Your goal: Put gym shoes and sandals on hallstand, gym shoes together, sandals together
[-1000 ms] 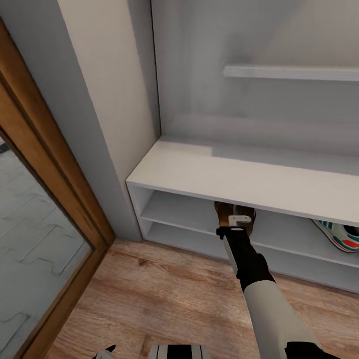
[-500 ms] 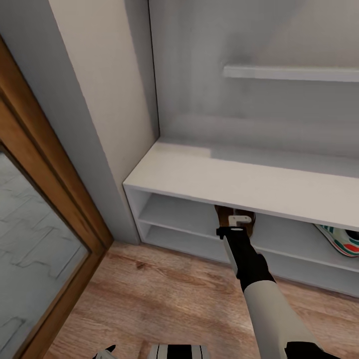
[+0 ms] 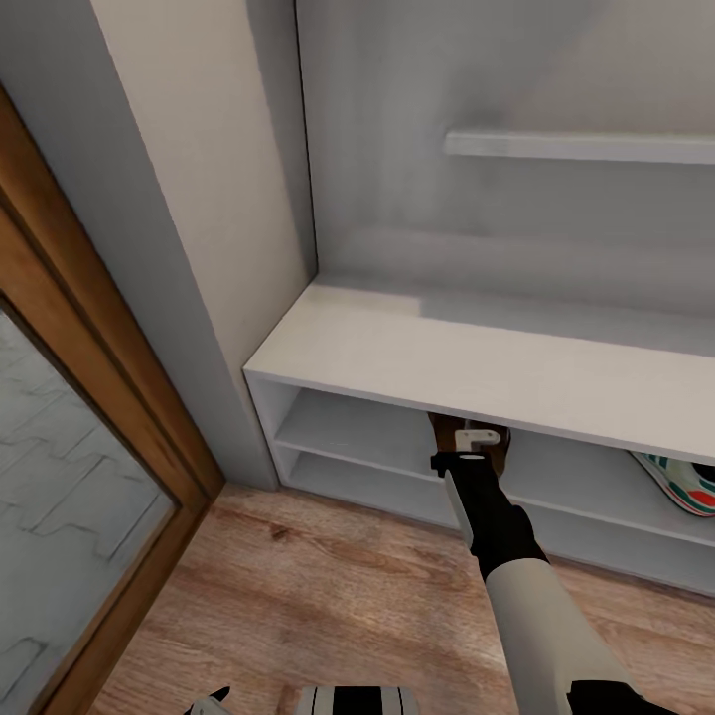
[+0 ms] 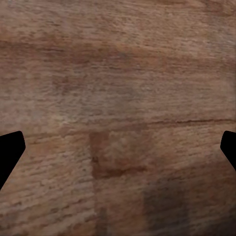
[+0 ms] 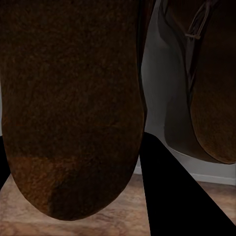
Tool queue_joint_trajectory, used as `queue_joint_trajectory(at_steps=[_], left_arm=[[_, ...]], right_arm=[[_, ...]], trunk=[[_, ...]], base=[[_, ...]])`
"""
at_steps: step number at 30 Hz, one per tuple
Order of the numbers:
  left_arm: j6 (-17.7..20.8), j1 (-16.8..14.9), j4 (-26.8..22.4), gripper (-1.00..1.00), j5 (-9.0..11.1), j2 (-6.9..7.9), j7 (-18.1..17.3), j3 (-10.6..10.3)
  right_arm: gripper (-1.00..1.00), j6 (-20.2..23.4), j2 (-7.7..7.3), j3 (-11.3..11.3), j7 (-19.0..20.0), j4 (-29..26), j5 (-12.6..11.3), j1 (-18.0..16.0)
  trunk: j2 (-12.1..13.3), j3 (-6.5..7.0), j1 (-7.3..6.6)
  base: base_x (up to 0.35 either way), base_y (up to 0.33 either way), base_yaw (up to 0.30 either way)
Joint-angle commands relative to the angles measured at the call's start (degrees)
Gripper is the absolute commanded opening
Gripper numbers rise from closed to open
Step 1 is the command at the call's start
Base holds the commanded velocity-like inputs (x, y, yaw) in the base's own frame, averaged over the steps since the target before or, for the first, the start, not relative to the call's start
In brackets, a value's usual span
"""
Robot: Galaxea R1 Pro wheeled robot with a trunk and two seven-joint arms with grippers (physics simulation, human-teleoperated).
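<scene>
R gripper [image 3: 467, 449] clamps a sandal [image 5: 69, 98] at the upper shelf of the hallstand [image 3: 477, 367]; second sandal [image 5: 206, 88] lies just beside it. Judged light, flexible: you hold at sole edge, release gently. L gripper [image 4: 118, 147] wide, over floor [image 4: 118, 73].

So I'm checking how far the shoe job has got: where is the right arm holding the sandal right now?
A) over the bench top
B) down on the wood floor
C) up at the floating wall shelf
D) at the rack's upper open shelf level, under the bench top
D: the right gripper reaches under the bench top of the hallstand, with the sandal at the upper shelf level.
</scene>
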Motion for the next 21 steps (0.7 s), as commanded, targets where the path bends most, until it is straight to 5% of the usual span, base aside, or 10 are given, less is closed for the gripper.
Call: queue_joint_trajectory(at_steps=[1, 9, 21], left_arm=[[-0.14, -0.04, 0.05, 1.0, 0.57, 0.08, -0.05, -0.41], [-0.05, -0.05, 0.05, 1.0, 0.49, 0.0, -0.04, -0.34], [-0.03, -0.06, 0.05, 1.0, 0.43, 0.0, -0.04, -0.34]], right_arm=[[-1.0, 0.34, 0.06, -0.13, 0.01, -0.06, 0.39, -0.03], [-1.0, 0.34, 0.06, -0.13, 0.01, -0.11, 0.39, -0.03], [-1.0, 0.34, 0.06, -0.13, 0.01, -0.12, 0.39, -0.03]], trunk=[[-0.02, -0.04, -0.01], [-0.11, -1.59, 0.17], [-0.11, -1.59, 0.17]], base=[[0.0, 0.0, 0.0], [0.0, 0.0, 0.0], [0.058, 0.0, 0.0]])
